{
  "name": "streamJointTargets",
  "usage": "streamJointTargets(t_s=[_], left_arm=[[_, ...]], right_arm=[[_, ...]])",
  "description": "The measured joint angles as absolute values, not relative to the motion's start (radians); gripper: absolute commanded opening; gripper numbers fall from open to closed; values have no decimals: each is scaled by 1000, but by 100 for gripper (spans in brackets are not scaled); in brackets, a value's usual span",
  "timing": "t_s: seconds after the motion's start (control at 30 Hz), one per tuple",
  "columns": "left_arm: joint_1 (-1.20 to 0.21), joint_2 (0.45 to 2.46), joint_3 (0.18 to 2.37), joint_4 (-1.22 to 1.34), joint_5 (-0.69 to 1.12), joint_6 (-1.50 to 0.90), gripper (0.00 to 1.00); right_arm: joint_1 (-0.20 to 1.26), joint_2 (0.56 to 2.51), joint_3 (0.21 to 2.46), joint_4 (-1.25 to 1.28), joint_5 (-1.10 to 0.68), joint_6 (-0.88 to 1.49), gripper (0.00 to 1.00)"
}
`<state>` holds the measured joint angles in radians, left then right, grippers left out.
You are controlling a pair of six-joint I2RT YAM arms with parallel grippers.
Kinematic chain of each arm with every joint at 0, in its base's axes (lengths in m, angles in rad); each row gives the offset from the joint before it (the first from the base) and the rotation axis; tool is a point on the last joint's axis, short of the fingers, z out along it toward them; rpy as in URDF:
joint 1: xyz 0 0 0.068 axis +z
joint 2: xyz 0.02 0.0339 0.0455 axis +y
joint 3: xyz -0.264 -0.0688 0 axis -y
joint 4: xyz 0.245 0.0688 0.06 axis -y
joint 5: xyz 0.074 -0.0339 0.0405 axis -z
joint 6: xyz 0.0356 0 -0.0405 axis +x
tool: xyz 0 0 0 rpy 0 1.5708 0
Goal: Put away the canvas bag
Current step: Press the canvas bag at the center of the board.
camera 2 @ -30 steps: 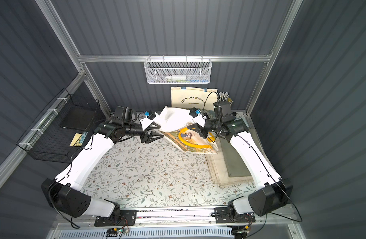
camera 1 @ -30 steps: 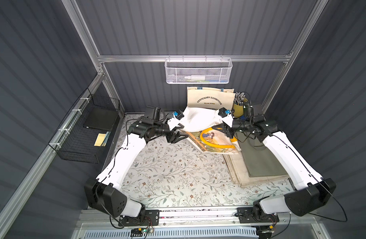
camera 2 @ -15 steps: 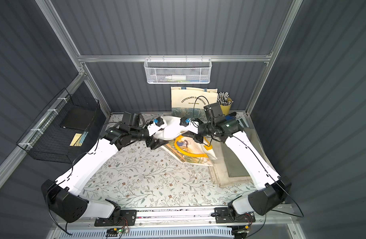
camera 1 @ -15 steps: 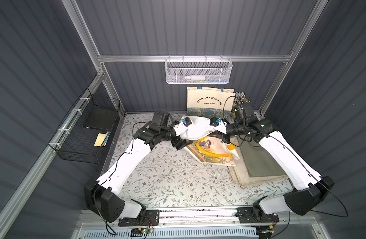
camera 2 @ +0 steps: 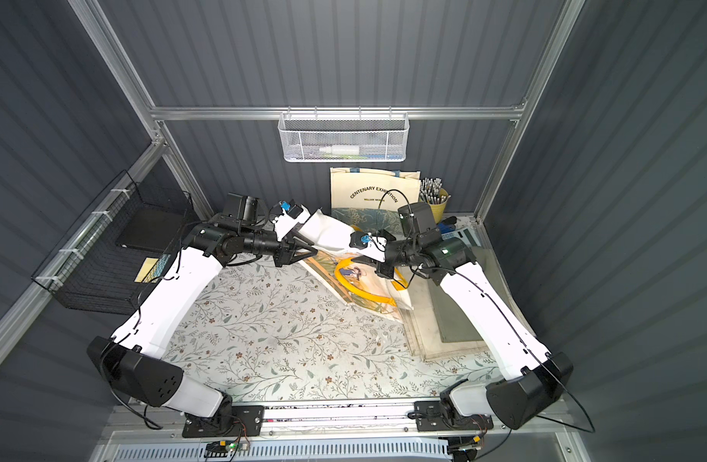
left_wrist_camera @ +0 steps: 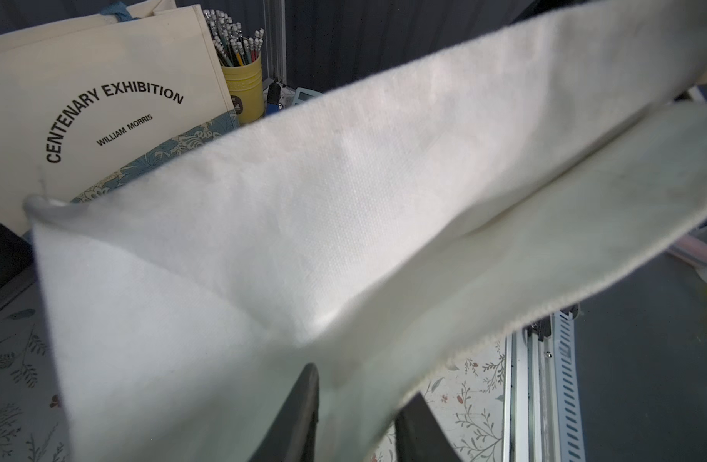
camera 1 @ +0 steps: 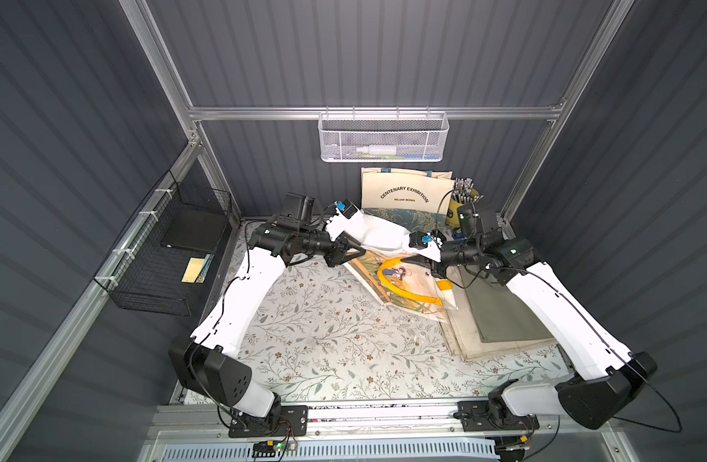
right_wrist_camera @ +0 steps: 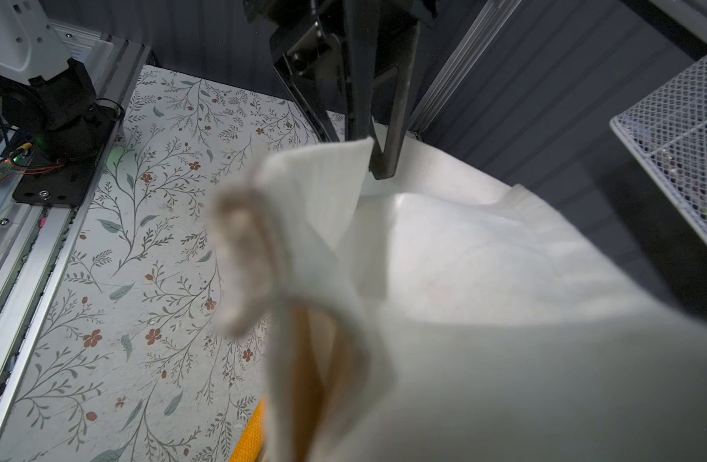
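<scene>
Toward the back of the pale floral-patterned table cover (camera 1: 323,332), we see the off-white canvas bag (camera 1: 383,236) half raised. Its upper part is stretched as a band of cloth in the air between the two arms. Its lower part, with a printed picture and a loop of yellow webbing handle (camera 1: 411,296), lies on the cover and overlaps a stack of flat beige and olive-green cloth pieces (camera 1: 499,320) beside it. In both top views the left gripper (camera 1: 361,251) meets one end of the raised band with its black fingers partly open. In the right wrist view those fingers (right_wrist_camera: 395,120) stand close on either side of a folded edge of the cloth (right_wrist_camera: 483,280), so we read them as closing on the bag. The left wrist view shows the same fingers (left_wrist_camera: 301,412) with the cloth (left_wrist_camera: 303,208) draped over their tips. The right gripper (camera 1: 417,262) sits at the other end of the band. Its fingers are buried under bunched cloth in its own wrist view, and we take them as pressed together on the bag. Behind the bag a cream tote printed CENTENARY EXHIBITION (camera 1: 403,192) leans upright against the back wall, with a yellow cup of pencils (left_wrist_camera: 241,86) just beside it. A white mesh basket (camera 1: 415,136) hangs on the rail above, and a black wire basket (camera 1: 151,288) hangs on the left wall.
</scene>
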<state>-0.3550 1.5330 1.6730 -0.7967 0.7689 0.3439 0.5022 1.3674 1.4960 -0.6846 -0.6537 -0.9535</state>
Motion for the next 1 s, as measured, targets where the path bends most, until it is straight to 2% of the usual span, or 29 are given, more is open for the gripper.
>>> streamJointTargets(t_s=[0.07, 0.1, 0.13, 0.17, 0.3, 0.33, 0.37, 0.57, 0.63, 0.83, 1.0], left_arm=[[-354, 1533, 1671, -796, 767, 330, 32], [-353, 1532, 1667, -794, 771, 324, 38], [-351, 1528, 1658, -787, 775, 316, 51], [-349, 1523, 1645, -773, 777, 312, 59], [-343, 1478, 1586, -719, 779, 280, 79], [-343, 1465, 1576, -702, 779, 272, 80], [-343, 1455, 1572, -689, 777, 267, 77], [-343, 1448, 1626, -693, 756, 270, 30], [-343, 1478, 1659, -712, 756, 286, 18], [-364, 1547, 1668, -778, 739, 322, 15], [-452, 1609, 1691, -827, 669, 351, 16]], right_arm=[[502, 1367, 1485, -670, -654, -953, 0], [502, 1366, 1479, -662, -654, -952, 0], [502, 1365, 1472, -657, -654, -951, 0], [502, 1363, 1465, -653, -653, -950, 0], [503, 1355, 1433, -651, -653, -949, 0], [503, 1353, 1426, -652, -650, -949, 0], [503, 1352, 1420, -653, -647, -949, 0], [504, 1338, 1396, -635, -653, -942, 0], [504, 1332, 1393, -636, -653, -939, 0], [504, 1330, 1393, -634, -657, -934, 0], [514, 1330, 1397, -645, -662, -936, 0]])
